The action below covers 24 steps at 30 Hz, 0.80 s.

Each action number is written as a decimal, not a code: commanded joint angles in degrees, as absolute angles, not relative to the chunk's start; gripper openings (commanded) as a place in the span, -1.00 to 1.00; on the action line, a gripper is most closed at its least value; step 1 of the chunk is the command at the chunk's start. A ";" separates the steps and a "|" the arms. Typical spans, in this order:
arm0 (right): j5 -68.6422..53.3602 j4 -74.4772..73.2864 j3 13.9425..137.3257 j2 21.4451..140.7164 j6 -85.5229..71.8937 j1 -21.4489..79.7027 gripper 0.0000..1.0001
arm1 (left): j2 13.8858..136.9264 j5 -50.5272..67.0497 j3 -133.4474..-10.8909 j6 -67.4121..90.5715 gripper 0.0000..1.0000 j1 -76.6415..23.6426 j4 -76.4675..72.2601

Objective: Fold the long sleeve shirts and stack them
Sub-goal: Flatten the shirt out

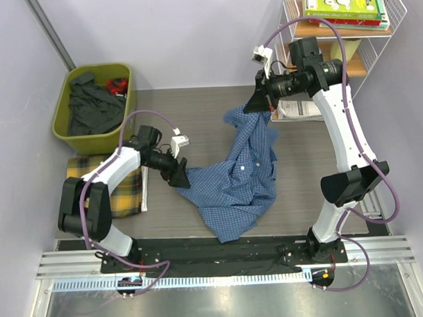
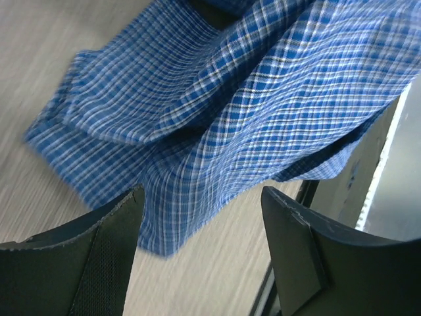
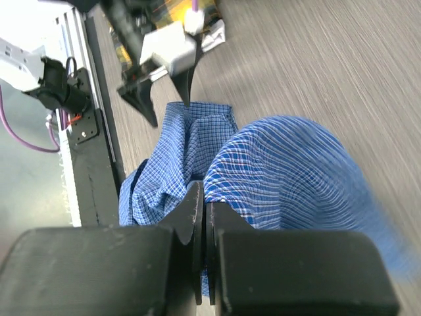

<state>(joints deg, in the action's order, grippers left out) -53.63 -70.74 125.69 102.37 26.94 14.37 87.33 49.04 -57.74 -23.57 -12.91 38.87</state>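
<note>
Two arms are reaching in over the tabletop (image 1: 189,107) from my side. The right arm stands tall, elbow high, with its forearm turned back toward the middle. Its right tool (image 1: 255,105) is raised above the far part of the surface. The left arm is folded low, its forearm running just above the surface toward the centre. The left tool (image 1: 179,175) points at the near-left edge of the blue checked shirt (image 1: 236,178).

That shirt hangs from the right tool in a bunched drape and spreads out crumpled across the middle of the tabletop. The yellow plaid shirt (image 1: 126,193) lies flat at the left edge, partly under the left arm and well apart from the blue one.

From overhead I cannot read either tool's fingers. The right wrist camera shows its fingers pressed together on a fold of the blue cloth, which bulges out just beyond them. The left wrist camera shows its two fingers (image 2: 112,230) spread wide, with the hem of the blue shirt lying past their tips and nothing pinched.

Only the overhead view shows the green bin (image 1: 64,132) of dark clothes at far left and the wire shelf (image 1: 397,13) with books at far right.
</note>
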 commanded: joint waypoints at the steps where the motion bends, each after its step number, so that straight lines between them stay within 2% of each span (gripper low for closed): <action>1: -55.11 -68.64 128.23 99.94 22.59 12.13 -0.98 | 91.57 50.35 -61.25 -31.37 0.44 -14.68 36.21; 5: -54.05 -67.85 130.86 98.00 20.66 10.29 -0.98 | 94.30 54.66 -64.06 -39.71 0.42 -15.20 44.63; 8: -53.88 -64.00 132.71 96.60 16.28 7.13 -0.98 | 95.45 55.02 -64.43 -46.92 0.20 -15.64 52.01; 9: -53.88 -62.94 132.98 95.37 15.22 5.64 -0.97 | 95.19 54.67 -64.34 -46.50 -0.08 -15.56 52.38; 11: -53.18 -60.74 132.46 93.70 13.72 4.31 -0.98 | 93.27 54.49 -64.51 -44.66 -0.50 -15.38 52.21; 12: -52.30 -58.04 132.02 92.73 12.32 3.87 -0.98 | 92.12 54.75 -65.82 -41.69 -0.79 -15.47 52.29; 14: -49.24 -54.43 131.14 90.27 11.17 1.94 -0.98 | 88.79 53.19 -68.45 -36.15 -1.00 -14.68 51.25; 18: -39.84 -48.00 130.87 88.42 9.14 -1.93 -0.98 | 86.84 42.03 -81.26 -23.57 -1.00 -12.66 47.56; 21: -31.48 -39.31 130.52 89.47 8.27 -2.28 -0.98 | 90.85 30.20 -96.20 -12.50 -1.00 -11.25 44.74; 22: -29.20 -36.94 131.21 90.34 7.39 -2.46 -0.98 | 92.18 29.10 -105.29 -11.44 -1.00 -10.90 45.26; 24: -25.07 -31.83 137.17 94.47 5.72 -3.95 -0.98 | 94.47 24.73 -112.55 -8.62 -1.00 -10.81 45.18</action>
